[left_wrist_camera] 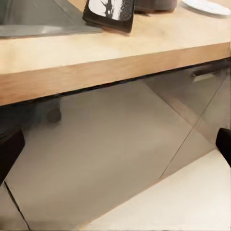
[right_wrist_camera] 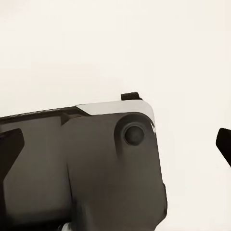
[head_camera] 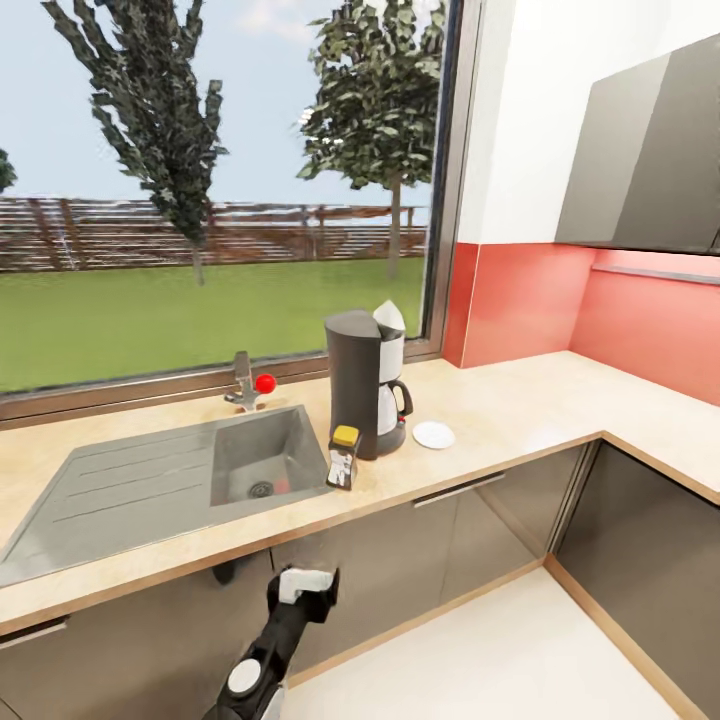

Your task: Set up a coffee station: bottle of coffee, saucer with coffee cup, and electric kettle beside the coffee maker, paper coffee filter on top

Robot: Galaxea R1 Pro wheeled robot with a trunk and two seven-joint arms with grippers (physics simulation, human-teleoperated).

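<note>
Here, a long light wood-grain surface runs under a wide window, turning a corner at the right, with a steel sink inset at its left and dark glossy cabinets below. Just right of the sink stands the coffee maker, tall and dark grey, with a white paper filter poking up from its top and its glass carafe seated in front. On the near left of the machine, just beside its base, stands the bottle of coffee, yellow-lidded. On its right, close by, the saucer lies flat and bare; no cup sits on it. Neither cup nor kettle appears on this stretch.

Low in the near foreground the left arm hangs in front of the cabinet doors, its end effector below the surface edge. In the left wrist view the dark fingertips sit at opposite edges of the picture, so the fingers are spread wide with nothing between them. The right wrist view shows its fingertips likewise far apart and unloaded, over a dark part of the robot's own body.

Judging from this, cup and kettle remain to fetch. To do it well, the cup should be lowered centred on the saucer without nudging it, and the kettle set on the open wood to the right, clear of the saucer.
</note>
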